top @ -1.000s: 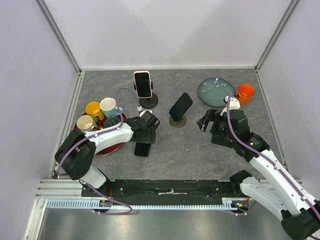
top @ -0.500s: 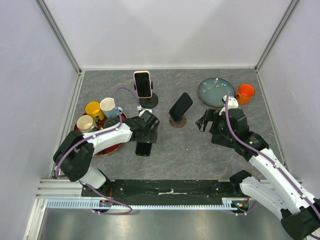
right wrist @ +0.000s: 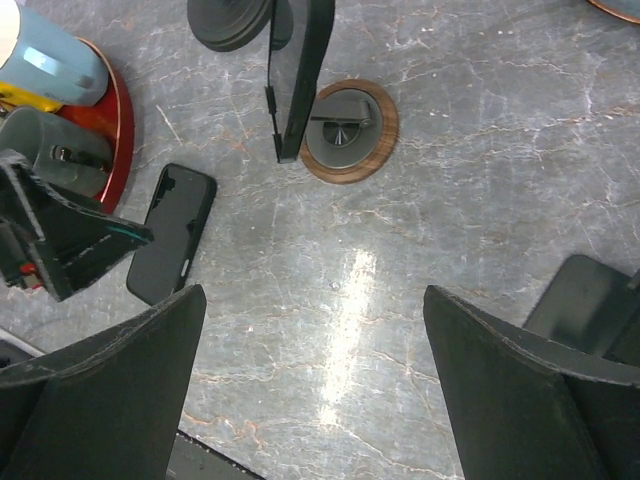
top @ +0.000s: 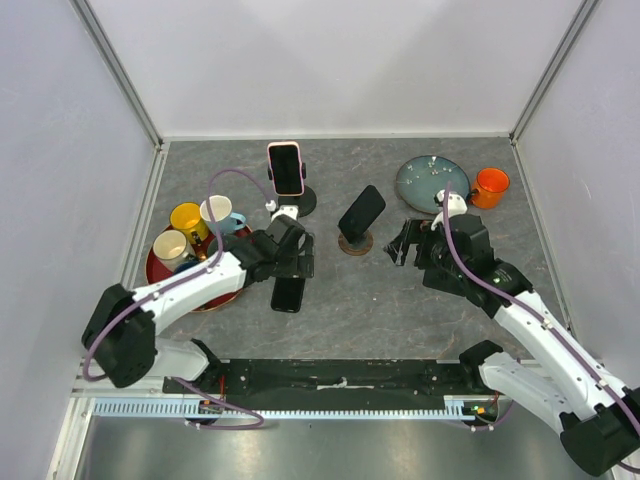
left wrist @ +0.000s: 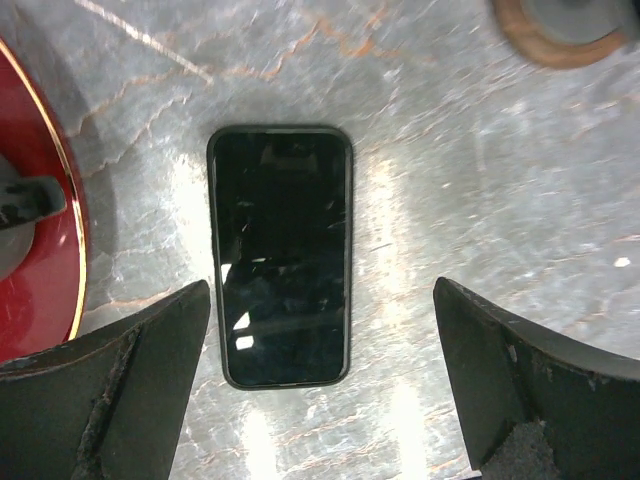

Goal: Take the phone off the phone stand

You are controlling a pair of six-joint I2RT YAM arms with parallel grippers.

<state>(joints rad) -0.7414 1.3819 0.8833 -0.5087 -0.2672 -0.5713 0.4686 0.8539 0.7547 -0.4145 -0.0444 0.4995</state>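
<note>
black phone (left wrist: 280,255) lies flat on the counter (left wrist: 480,180) below the left jaws, spread apart off it; right jaws also apart.

Left end effector (left wrist: 320,300): jaws spread wider than a second ago, now fully apart, and drawn back from the bench.
Phone (left wrist: 280,255): lying flat, more of it uncovered than before, with neither finger touching it.
Left arm (top: 190,285): shoulder link swung out to the left, forearm stretched longer.
Cable (top: 222,176): loop shifted left and spread wider.
</note>
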